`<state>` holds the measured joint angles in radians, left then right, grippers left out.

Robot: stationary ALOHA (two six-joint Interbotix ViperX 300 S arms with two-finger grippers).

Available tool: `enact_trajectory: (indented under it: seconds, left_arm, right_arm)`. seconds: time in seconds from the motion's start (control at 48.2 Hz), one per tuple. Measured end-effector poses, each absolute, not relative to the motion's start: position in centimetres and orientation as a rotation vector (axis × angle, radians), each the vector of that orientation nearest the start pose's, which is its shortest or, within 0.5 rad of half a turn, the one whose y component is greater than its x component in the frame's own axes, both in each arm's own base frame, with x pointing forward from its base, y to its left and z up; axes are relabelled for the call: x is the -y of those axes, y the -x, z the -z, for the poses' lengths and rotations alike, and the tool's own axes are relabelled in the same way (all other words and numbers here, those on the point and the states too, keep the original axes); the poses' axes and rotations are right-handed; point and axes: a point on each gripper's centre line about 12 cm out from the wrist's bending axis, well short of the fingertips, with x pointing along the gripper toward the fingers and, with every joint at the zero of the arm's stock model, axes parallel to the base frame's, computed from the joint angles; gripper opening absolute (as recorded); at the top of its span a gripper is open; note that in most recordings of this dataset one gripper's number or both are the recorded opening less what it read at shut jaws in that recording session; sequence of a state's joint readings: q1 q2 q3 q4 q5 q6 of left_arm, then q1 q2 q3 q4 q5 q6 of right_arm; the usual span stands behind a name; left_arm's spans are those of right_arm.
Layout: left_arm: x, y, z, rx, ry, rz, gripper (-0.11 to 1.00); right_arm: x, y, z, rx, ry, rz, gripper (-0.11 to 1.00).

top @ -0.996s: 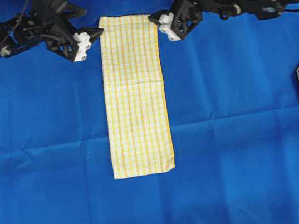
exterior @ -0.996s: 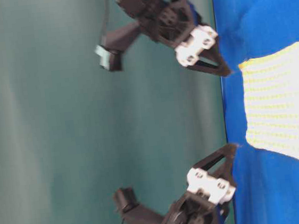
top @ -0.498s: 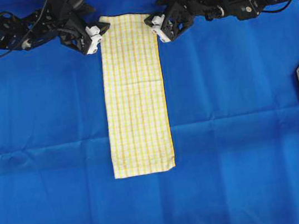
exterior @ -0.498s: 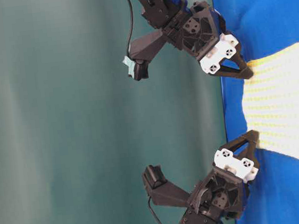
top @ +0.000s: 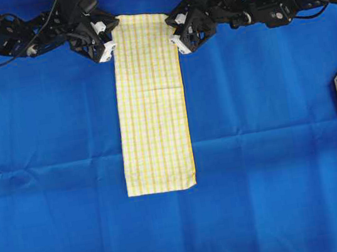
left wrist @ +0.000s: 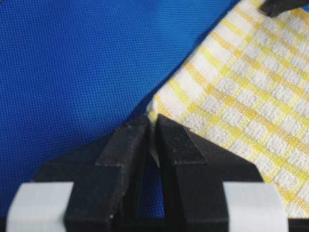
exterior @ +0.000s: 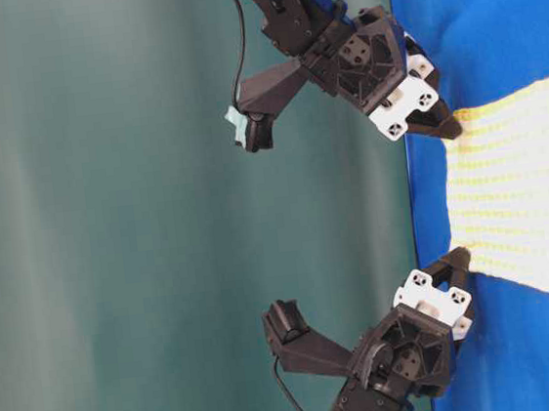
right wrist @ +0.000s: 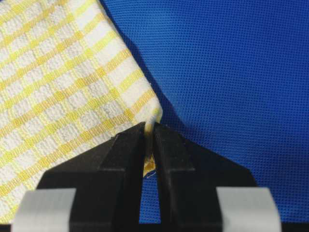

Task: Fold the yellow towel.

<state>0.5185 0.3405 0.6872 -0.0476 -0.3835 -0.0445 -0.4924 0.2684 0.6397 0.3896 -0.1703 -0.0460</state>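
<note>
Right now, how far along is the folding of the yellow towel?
Done: the yellow towel lies flat as a long narrow strip on the blue sheet. In hand: the left gripper and the right gripper are each shut on one corner at the same short end. Left: no corner is lifted yet, so carrying that end over to the opposite end remains.
</note>
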Motion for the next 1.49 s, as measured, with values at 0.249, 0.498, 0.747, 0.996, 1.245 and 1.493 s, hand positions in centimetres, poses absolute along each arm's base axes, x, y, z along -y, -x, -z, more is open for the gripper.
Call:
enact_trajectory:
  seconds: [0.249, 0.498, 0.747, 0.996, 1.245, 1.493]
  left_arm:
    - [-19.7, -34.3, -6.9, -0.621, 0.237, -0.539, 0.04]
    - [-19.4, -34.0, -10.4, -0.553, 0.197, -0.531, 0.04]
    - [-19.3, -33.8, -10.5, -0.554, 0.194, -0.530, 0.04]
    - [-17.5, -33.7, -11.8, -0.531, 0.182, -0.492, 0.04]
    - [-13.7, -33.1, -14.4, -0.482, 0.156, -0.412, 0.04]
    - [-8.3, -33.1, -15.3, -0.471, 0.135, -0.271, 0.04]
  right_arm:
    - [19.9, -35.5, -9.2, -0.630, -0.469, 0.651, 0.07]
    - [19.8, -35.1, -11.2, -0.586, -0.458, 0.648, 0.07]
    - [19.8, -35.0, -11.5, -0.577, -0.456, 0.648, 0.07]
    - [18.2, -35.1, -12.6, -0.564, -0.442, 0.611, 0.07]
    - [14.4, -34.8, -14.9, -0.531, -0.415, 0.525, 0.07]
    - [8.8, -34.4, -16.3, -0.526, -0.383, 0.388, 0.07]
